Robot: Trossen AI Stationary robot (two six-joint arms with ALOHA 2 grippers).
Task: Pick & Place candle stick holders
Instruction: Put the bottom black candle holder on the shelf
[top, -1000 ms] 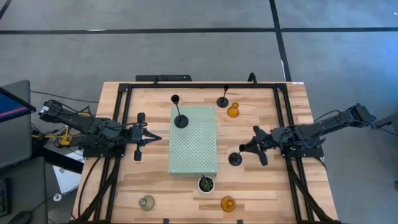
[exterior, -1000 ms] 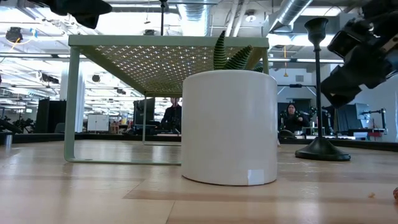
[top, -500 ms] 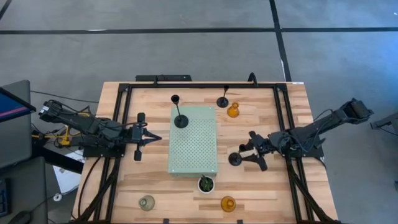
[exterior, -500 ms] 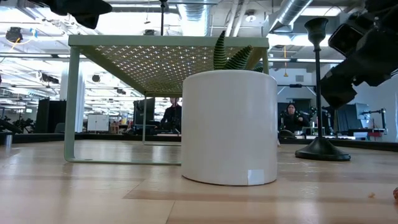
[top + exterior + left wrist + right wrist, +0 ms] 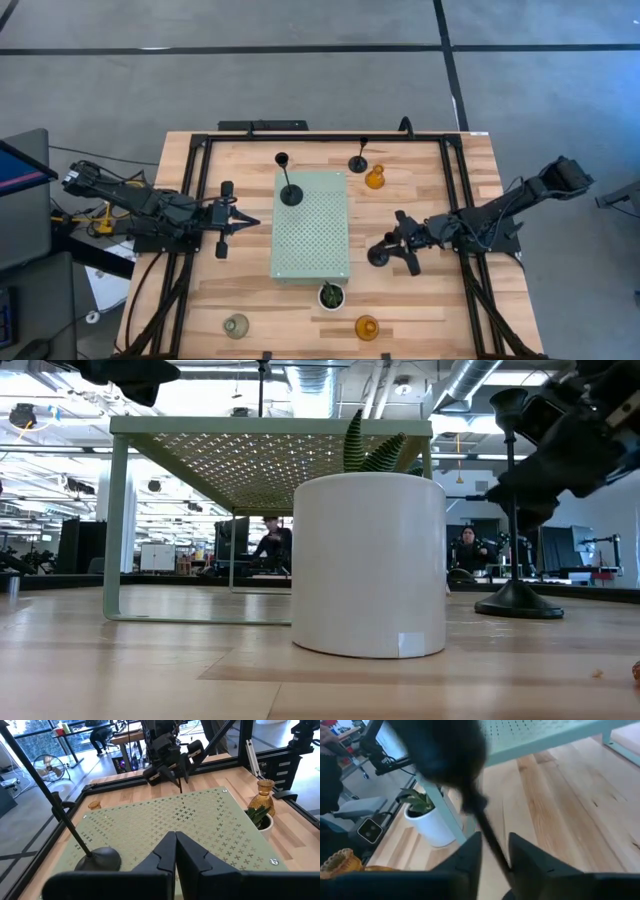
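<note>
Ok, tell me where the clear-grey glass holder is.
High view: the clear-grey glass holder stands at the table's near left corner, left of the potted plant.

Right gripper (image 5: 492, 852) fingers straddle the thin stem of a black holder (image 5: 470, 795) above the wooden table (image 5: 560, 810); plant (image 5: 427, 815), green board (image 5: 545, 735) and amber holder (image 5: 340, 860) beyond.

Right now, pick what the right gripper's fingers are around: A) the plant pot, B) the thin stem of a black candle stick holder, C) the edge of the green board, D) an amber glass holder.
B: in the right wrist view the thin stem of the black candle stick holder runs between the right gripper fingers, beside the green board.
</note>
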